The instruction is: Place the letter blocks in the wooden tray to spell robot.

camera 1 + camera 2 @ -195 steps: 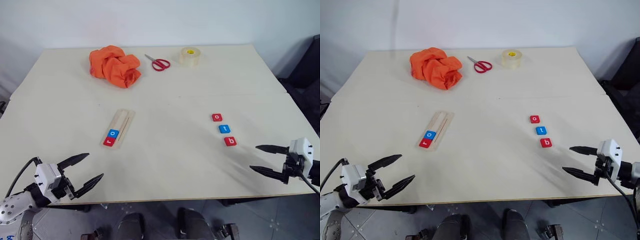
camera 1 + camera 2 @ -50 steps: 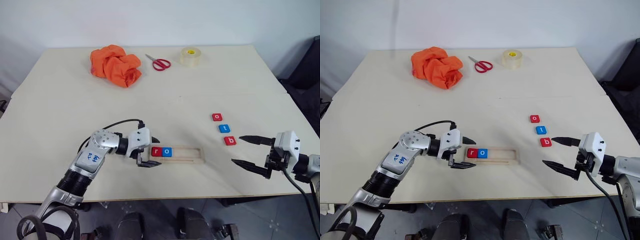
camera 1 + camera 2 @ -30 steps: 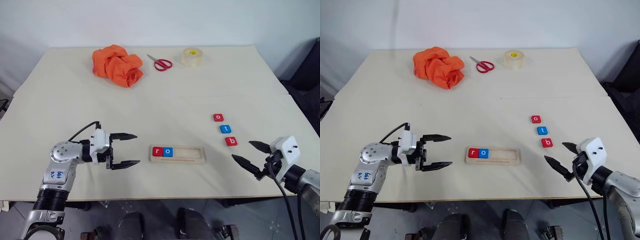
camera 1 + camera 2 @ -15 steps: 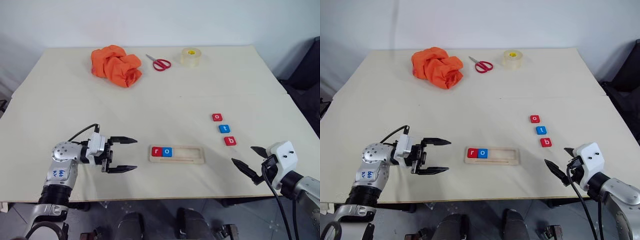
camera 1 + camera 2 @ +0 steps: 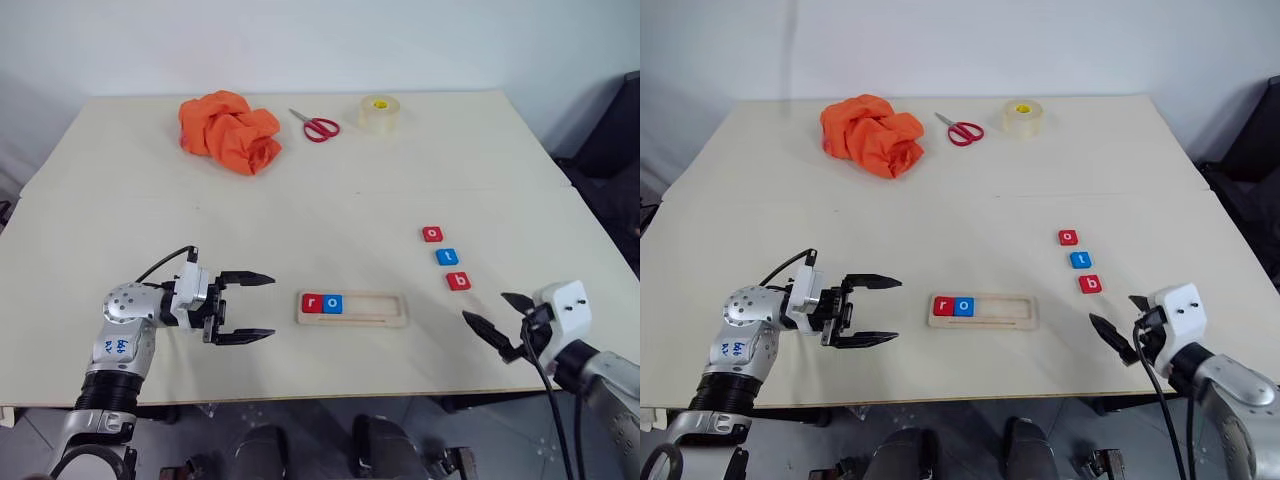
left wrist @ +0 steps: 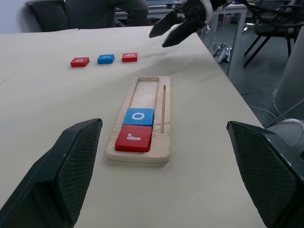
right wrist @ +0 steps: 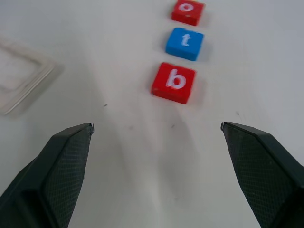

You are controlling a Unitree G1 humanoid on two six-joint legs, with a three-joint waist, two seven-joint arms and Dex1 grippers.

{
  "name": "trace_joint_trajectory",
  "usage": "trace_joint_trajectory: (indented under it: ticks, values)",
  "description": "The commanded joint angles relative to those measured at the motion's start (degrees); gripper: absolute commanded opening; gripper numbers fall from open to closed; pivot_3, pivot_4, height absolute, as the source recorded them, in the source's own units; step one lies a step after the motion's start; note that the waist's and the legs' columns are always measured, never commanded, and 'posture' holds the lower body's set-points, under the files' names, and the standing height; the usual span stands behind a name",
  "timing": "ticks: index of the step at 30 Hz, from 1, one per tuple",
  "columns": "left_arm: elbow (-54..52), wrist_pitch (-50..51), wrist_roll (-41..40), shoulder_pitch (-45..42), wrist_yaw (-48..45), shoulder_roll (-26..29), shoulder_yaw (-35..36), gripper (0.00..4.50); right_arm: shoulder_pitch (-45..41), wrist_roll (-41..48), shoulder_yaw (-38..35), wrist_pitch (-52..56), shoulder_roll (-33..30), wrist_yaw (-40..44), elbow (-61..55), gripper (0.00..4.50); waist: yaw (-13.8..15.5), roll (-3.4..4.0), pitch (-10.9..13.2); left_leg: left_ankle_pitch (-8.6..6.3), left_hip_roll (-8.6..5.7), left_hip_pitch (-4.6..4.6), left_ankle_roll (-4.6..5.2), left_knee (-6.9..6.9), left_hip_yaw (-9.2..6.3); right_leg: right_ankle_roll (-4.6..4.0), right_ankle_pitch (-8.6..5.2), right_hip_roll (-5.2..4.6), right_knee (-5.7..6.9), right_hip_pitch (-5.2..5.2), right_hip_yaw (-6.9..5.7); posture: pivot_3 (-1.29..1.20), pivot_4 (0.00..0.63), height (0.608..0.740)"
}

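While the wooden tray point(image 5: 353, 309) lies crosswise at the near middle of the table point(image 5: 330, 190), only two tiles sit in it: the red r point(image 5: 312, 303) at its left end and the blue o point(image 5: 333, 303) touching it, the three slots to the right bare. The other three letter blocks wait in a short line well to the right of the tray: the red o point(image 5: 432, 234) farthest, the blue t point(image 5: 446, 257) between, the red b point(image 5: 458, 281) nearest.

The right gripper point(image 5: 500, 320) hangs just near of that b, fingers spread wide and holding nothing, pointed toward the line. The left gripper point(image 5: 249, 307) hovers left of the tray, claw wide apart too, empty, aimed at the tray's left end.

The b looks the next letter due. These tiles seem light, stiff and thin, likely smooth-faced, so they could skid under a glancing touch. The sensible hold is across two opposite edges, fingertips low against the tabletop. The t lies close beyond, so a careless approach risks nudging it.
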Motion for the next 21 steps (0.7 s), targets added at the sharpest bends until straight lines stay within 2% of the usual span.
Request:
trace_joint_trajectory:
  ticks: [1, 7, 14, 17, 21]
  values:
    - [-4.0, 1.2, -1.7, 1.8, 0.9, 0.5, 1.5, 4.46, -4.1, -1.9, 1.7, -1.9, 1.9, -2.8, 4.9, 4.50, 0.0, 0.00, 0.0, 0.00, 0.01, 0.01, 0.00, -0.01, 0.00, -0.02, -0.01, 0.01, 0.01, 0.00, 0.00, 0.00, 0.150, 0.740]
    - [-7.2, 3.1, -1.8, 3.4, 2.7, 0.7, 2.0, 4.46, -11.9, -6.6, 6.0, -5.5, 5.4, -5.6, 16.0, 4.50, 0.1, 0.00, 0.0, 0.01, -0.01, -0.01, 0.01, 0.00, 0.01, -0.02, -0.01, 0.00, 0.01, -0.01, 0.01, 0.00, 0.150, 0.740]
    - [-8.9, 3.7, -1.5, 4.1, 4.0, 0.7, 2.4, 4.46, -14.2, -7.6, 8.4, -4.7, 7.1, -6.9, 17.2, 4.50, -0.1, -0.02, 0.0, 0.01, -0.01, 0.00, 0.01, 0.00, 0.00, -0.01, -0.01, 0.01, 0.02, 0.01, 0.01, 0.00, 0.150, 0.740]
    - [-9.0, 3.7, -1.5, 4.3, 4.2, 0.7, 2.5, 4.50, -12.9, -7.3, 8.3, -2.7, 8.1, -8.8, 13.7, 3.93, -0.1, -0.03, 0.0, 0.02, 0.01, 0.01, 0.00, -0.01, 0.01, -0.02, -0.01, 0.01, 0.04, 0.00, 0.01, 0.00, 0.150, 0.740]
    - [-8.6, 3.3, -1.6, 4.6, 3.9, 0.7, 2.6, 4.50, -10.7, -7.2, 9.0, -1.0, 9.4, -10.6, 8.7, 2.60, 0.0, -0.03, 0.0, 0.02, 0.01, 0.01, 0.00, -0.03, 0.00, -0.03, -0.02, 0.01, 0.03, 0.00, 0.00, 0.00, 0.150, 0.740]
